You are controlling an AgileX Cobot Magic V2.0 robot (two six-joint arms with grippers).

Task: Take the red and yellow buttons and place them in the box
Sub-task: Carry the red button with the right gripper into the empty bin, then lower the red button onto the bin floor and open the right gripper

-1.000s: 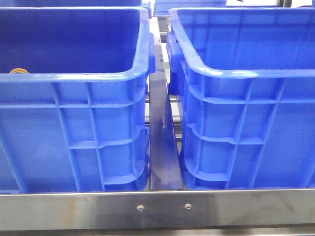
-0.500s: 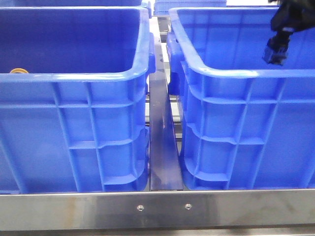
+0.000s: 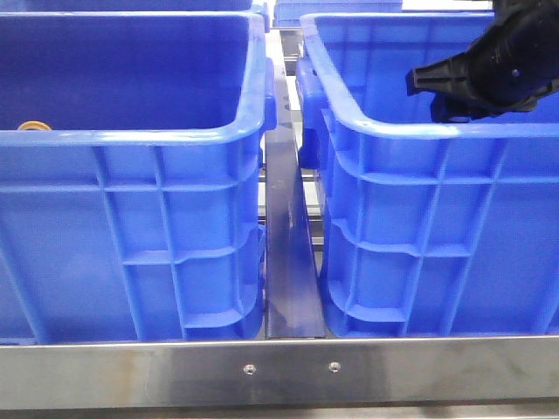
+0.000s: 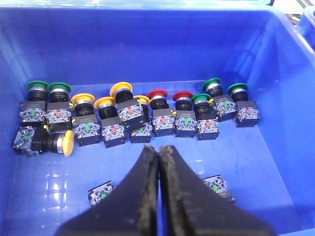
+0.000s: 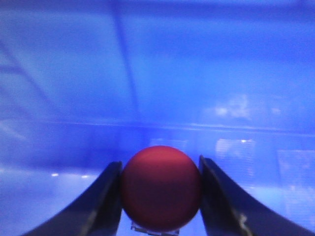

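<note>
A red button [image 5: 161, 187] is pinched by the right gripper [image 5: 161, 196] over the right box [image 3: 437, 131]. The left gripper [image 4: 158, 162] is pressed together, empty, above buttons in the left crate [image 4: 275, 98].

Industrial workshop, blue crates [image 3: 131, 218], steel frame [image 3: 279, 371], push-button switches [image 4: 162, 115]

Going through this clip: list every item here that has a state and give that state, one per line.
Right gripper: shut on a red button, over the right crate.
Left gripper: shut, empty, hanging above the button switches.
Left crate: open-topped, holding green, yellow and red button switches.
Yellow button switch: lying on its side.
Red button switches: lying on their sides in the row.
</note>
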